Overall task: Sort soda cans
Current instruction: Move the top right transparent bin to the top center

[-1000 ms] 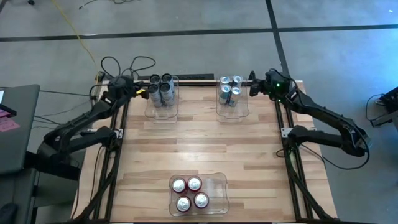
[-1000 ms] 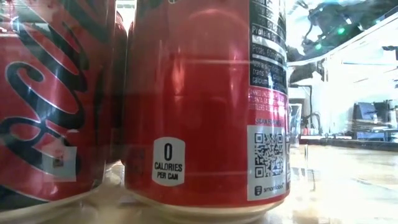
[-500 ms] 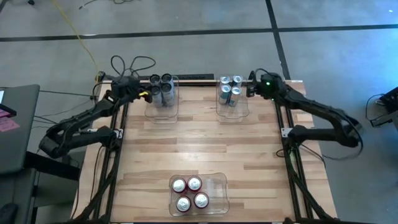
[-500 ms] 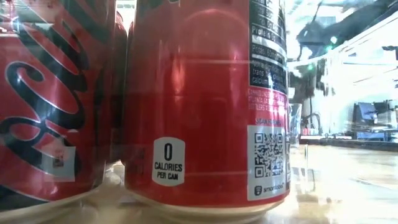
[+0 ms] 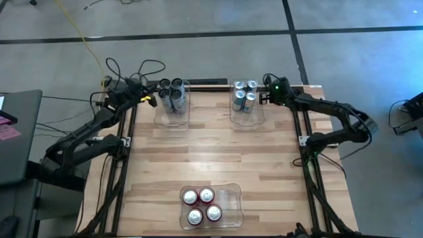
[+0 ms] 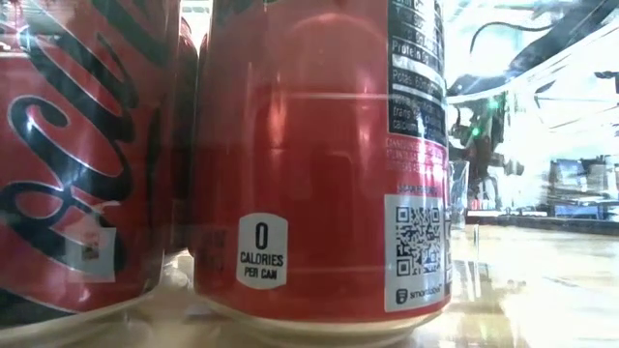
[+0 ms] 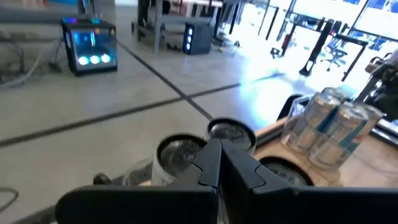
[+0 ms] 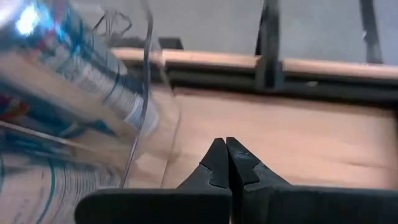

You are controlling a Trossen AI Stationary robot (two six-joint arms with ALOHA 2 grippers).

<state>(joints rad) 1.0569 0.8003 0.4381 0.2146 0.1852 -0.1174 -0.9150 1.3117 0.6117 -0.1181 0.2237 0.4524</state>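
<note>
Four dark grey soda cans [image 5: 171, 91] stand in a clear bin [image 5: 173, 119] at the table's far left. Several silver-and-blue cans [image 5: 244, 96] stand in a second clear bin [image 5: 247, 119] at the far right. Several red cans [image 5: 201, 205] fill a third bin [image 5: 230, 198] at the near edge and loom large in the low view [image 6: 319, 164]. My left gripper [image 5: 151, 99] is shut and empty just left of the dark cans [image 7: 180, 149], above their tops. My right gripper [image 5: 262, 98] is shut and empty beside the right wall of the silver cans' bin [image 8: 146, 93].
Bare wooden tabletop [image 5: 211, 152] lies between the three bins. Black frame rails run along the table's left [image 5: 122, 165] and right [image 5: 305, 165] edges. Cables [image 5: 139, 67] lie on the floor behind the far left corner.
My right gripper has come down and moved left, toward the silver cans' bin, tipping further downward. My left gripper went a little toward the dark cans, then drew back toward the table's left edge. Both stayed shut. No can has moved.
</note>
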